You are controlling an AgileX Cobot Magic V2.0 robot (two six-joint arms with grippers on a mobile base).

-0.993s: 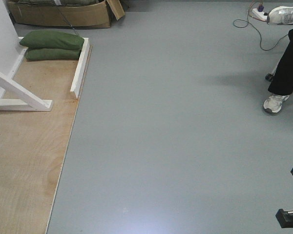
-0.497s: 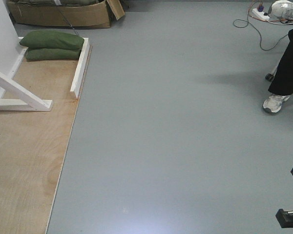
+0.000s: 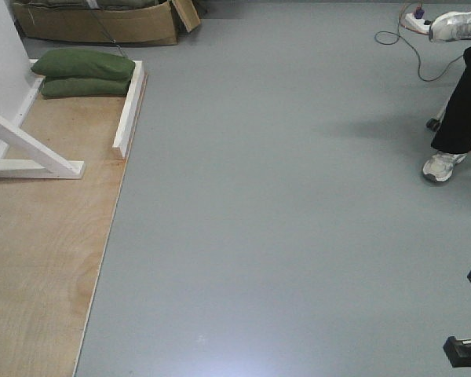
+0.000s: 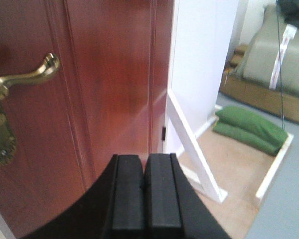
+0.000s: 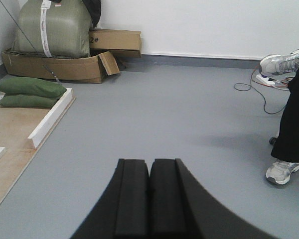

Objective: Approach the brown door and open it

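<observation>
Approach seems finished: the brown door (image 4: 104, 74) stands just ahead of the left gripper (image 4: 144, 167) (closed tight, empty; right gripper (image 5: 149, 169) likewise). Next, it must open and reach the brass lever handle (image 4: 27, 74) up-left.

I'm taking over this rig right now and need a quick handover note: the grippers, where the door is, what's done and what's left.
Left gripper: fingers shut, empty, close up to the brown door. The brass handle is up and to the left of it in the wrist view, untouched.
Right gripper: fingers shut, empty, pointing over the grey floor.
Done: the robot is at the door.
Left: work the handle and open the door, which looks shut.
Note: a person's leg is on the right.
</observation>
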